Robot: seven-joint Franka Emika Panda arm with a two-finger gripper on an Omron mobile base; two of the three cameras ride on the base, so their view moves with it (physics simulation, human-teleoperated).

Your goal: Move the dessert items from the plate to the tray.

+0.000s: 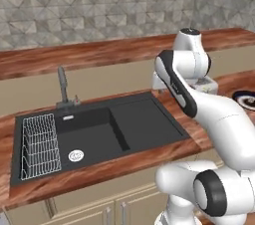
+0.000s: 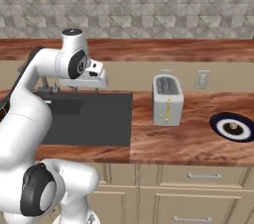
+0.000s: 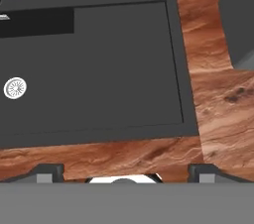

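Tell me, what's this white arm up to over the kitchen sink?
The robot's tool hangs open and empty above the black sink, holding nothing. Its job is moving sweets off a plate, and that dark, white-ringed plate sits far to the right on the wooden counter, past the toaster, with one small piece visible in its middle. Nothing has been picked up at this moment; the arm looks well short of the plate.

Plate (image 1: 247, 100) cut off by right edge in left base view, arm covering part. Sweet on plate (image 2: 233, 127) too small to identify. Toaster (image 1: 206, 85) mostly hidden behind arm; in hand view toaster (image 3: 239, 20) cropped.
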